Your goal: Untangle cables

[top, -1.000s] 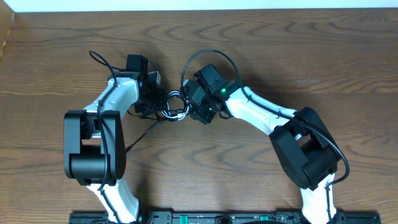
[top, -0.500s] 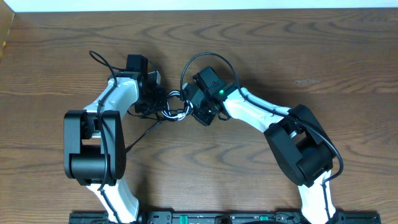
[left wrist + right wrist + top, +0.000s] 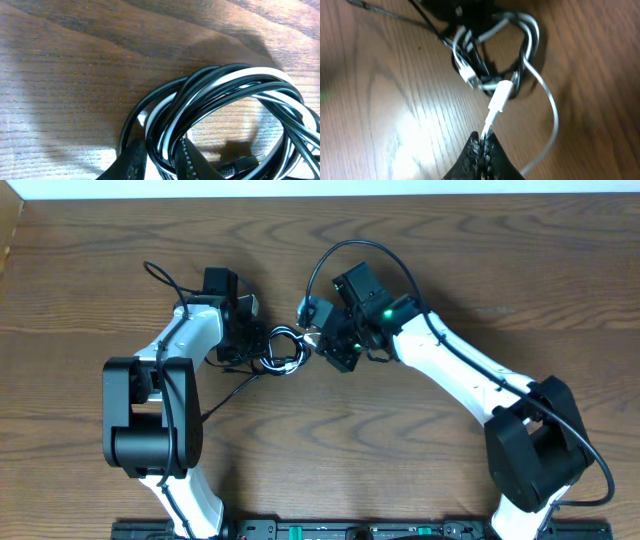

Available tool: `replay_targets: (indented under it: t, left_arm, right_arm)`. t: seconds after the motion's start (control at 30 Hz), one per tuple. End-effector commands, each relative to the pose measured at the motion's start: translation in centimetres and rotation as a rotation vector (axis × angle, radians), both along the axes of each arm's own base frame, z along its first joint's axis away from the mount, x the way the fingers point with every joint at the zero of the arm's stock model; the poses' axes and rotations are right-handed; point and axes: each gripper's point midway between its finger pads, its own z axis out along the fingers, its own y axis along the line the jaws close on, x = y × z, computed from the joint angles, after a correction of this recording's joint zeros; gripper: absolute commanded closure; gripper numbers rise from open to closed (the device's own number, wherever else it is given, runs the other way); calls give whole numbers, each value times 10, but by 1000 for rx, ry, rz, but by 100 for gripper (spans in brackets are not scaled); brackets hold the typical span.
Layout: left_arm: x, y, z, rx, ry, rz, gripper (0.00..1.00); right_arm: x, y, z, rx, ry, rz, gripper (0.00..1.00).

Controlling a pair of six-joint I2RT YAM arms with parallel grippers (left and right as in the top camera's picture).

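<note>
The cables (image 3: pixel 283 355) lie in a knotted loop of black and white strands near the middle of the counter (image 3: pixel 480 260), slightly toward its left edge. A white cord (image 3: pixel 500 96) leads out of the knot on its right side, plug end first. The right tool (image 3: pixel 483 142) is closed, pinching that cord just behind the plug. The left tool (image 3: pixel 160 154) clamps the loop's opposite side, with black and white strands passing between its fingers.

Glossy black and white cables (image 3: pixel 239 75) lie on a matt wood-grain table (image 3: pixel 500 260).
</note>
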Motion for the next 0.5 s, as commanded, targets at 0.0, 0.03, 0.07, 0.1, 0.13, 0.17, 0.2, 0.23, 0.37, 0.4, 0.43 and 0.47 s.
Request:
replay_targets:
  t: [0.0, 0.03, 0.07, 0.1, 0.13, 0.17, 0.2, 0.23, 0.37, 0.4, 0.43, 0.47]
  left_arm:
    - [-12, 3, -13, 9, 50, -7, 76]
    - [-13, 2, -13, 5, 52, -7, 76]
    - [-13, 2, -13, 3, 54, -8, 76]
    - [-13, 2, -13, 3, 54, -9, 77]
    - [-13, 1, -13, 2, 54, -10, 80]
    - [-13, 1, -13, 2, 54, -10, 81]
    - [-14, 1, -13, 2, 54, -12, 88]
    - [-14, 0, -12, 2, 53, -14, 91]
    - [-14, -4, -12, 2, 50, -26, 92]
    - [-14, -5, -12, 2, 50, -29, 92]
    - [-14, -7, -12, 3, 49, -33, 92]
    - [-14, -8, -12, 3, 49, -36, 92]
  right_arm:
    - [12, -24, -14, -113, -41, -35, 99]
    - [17, -31, -18, -154, -57, -55, 99]
    - [20, -38, -21, -190, -73, -72, 99]
    - [22, -42, -24, -217, -84, -84, 99]
    - [23, -45, -28, -235, -88, -91, 99]
    - [23, -46, -29, -241, -87, -92, 99]
    - [22, -47, -32, -243, -79, -90, 99]
    - [21, -46, -34, -240, -71, -86, 99]
    - [19, -44, -45, -243, -48, -76, 99]
    - [18, -44, -48, -247, -42, -75, 99]
    - [18, -45, -53, -254, -34, -74, 99]
    - [18, -45, -57, -259, -27, -73, 99]
